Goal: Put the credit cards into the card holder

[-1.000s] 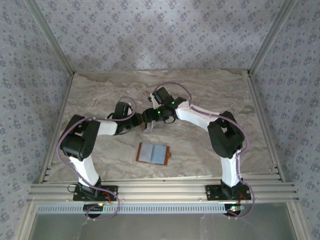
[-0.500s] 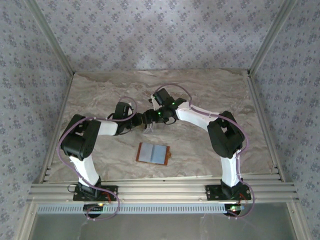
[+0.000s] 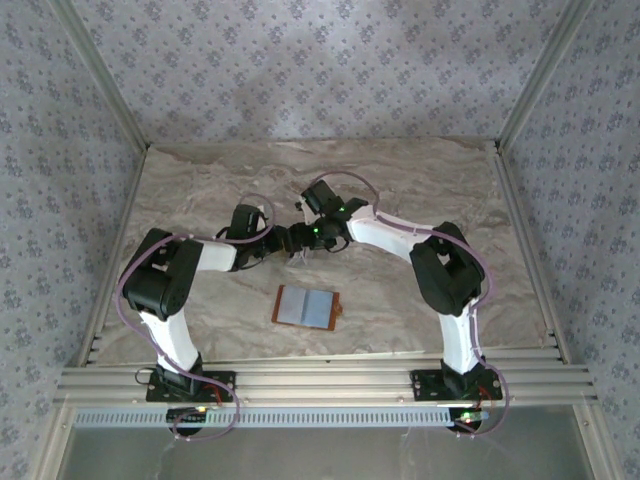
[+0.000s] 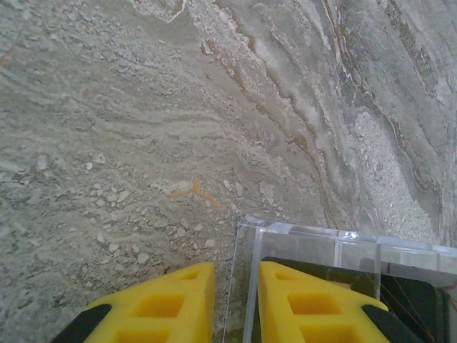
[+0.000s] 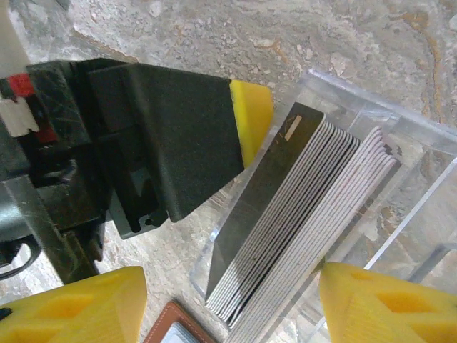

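Progress: nothing is loaded yet, as far as I can see. The card holder (image 3: 307, 307) lies open on the desk (image 3: 200, 190), blue-grey inside up, in front of both arms and well apart from the jaws. No card shows on or in it, though from above its pockets are too small to read for sure.

All the credit cards (image 5: 300, 214) sit on edge as one tight, leaning stack inside a clear box (image 5: 371, 93) further back on the desk. They have pale edges, and the front card is dark.

Left gripper (image 4: 235, 286): jaws narrow, straddling one wall of the clear box. It looks clamped on, bracing the box.

Right gripper (image 5: 228, 307): jaws wide, one finger either side of the stack, not touching it and holding nothing.

Left to do: pinch one card off the stack, lift it out, carry it to the holder, slide it into a slot, and repeat. Thin cards packed this tight will likely be fiddly to separate.
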